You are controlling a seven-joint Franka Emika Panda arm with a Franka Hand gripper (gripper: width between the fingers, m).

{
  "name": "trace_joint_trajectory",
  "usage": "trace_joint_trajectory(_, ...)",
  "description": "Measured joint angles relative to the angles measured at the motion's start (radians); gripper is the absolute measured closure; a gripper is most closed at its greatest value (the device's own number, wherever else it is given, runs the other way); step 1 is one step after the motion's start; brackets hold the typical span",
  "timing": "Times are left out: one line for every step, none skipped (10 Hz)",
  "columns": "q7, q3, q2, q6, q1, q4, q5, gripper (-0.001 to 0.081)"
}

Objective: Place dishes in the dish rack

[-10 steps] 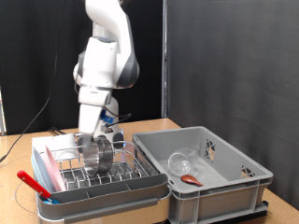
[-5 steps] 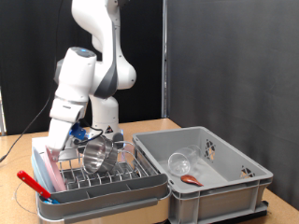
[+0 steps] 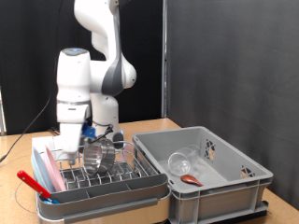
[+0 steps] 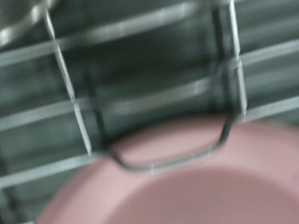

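Note:
The dish rack point(image 3: 112, 194) stands at the exterior view's lower left. The shiny steel bowl point(image 3: 100, 155) stands on its edge among the rack's wire prongs. My gripper point(image 3: 70, 149) hangs low over the rack's left part, just left of the bowl, with nothing seen between its fingers. The clear glass point(image 3: 181, 161) lies on its side in the grey crate point(image 3: 234, 183), and the reddish-brown spoon point(image 3: 192, 177) lies beside it. The blurred wrist view shows the rack's wire grid point(image 4: 140, 93) and a pink plate point(image 4: 187, 177) close below; no fingers show there.
A pink plate point(image 3: 42, 170) leans at the rack's left end. A red-handled utensil point(image 3: 31, 182) sticks out past the rack's left edge. The crate sits directly right of the rack. Black curtains stand behind the table.
The gripper has left the steel bowl standing in the rack and swung to the exterior view's left. It now hangs over the rack's left end.

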Motion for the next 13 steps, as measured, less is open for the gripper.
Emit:
trace_joint_trajectory(-0.06,0.006,-0.026,-0.048,0.029,0.003,0.094,0.0003)
trace_joint_trajectory(-0.091,0.011,-0.057,-0.109,0.053,0.007,0.147,0.0003)
trace_joint_trajectory(-0.099,0.02,-0.087,-0.183,0.071,0.013,0.174,0.0003)
trace_joint_trajectory(-0.101,0.028,-0.116,-0.236,0.087,0.016,0.195,0.0003)
trace_joint_trajectory(-0.102,0.038,-0.147,-0.272,0.104,0.016,0.217,0.0003)
trace_joint_trajectory(-0.094,0.051,-0.177,-0.291,0.116,0.012,0.221,0.0003)
trace_joint_trajectory(-0.072,0.071,-0.198,-0.293,0.121,0.004,0.219,0.0003)
trace_joint_trajectory(-0.04,0.092,-0.208,-0.289,0.12,-0.005,0.205,0.0003)
trace_joint_trajectory(-0.002,0.114,-0.209,-0.274,0.119,-0.016,0.179,0.0003)
trace_joint_trajectory(0.038,0.131,-0.207,-0.254,0.118,-0.03,0.146,0.0003)
trace_joint_trajectory(0.07,0.143,-0.203,-0.231,0.116,-0.044,0.12,0.0003)
trace_joint_trajectory(0.087,0.147,-0.198,-0.212,0.114,-0.053,0.105,0.0003)
trace_joint_trajectory(0.104,0.148,-0.189,-0.191,0.11,-0.059,0.087,0.0003)
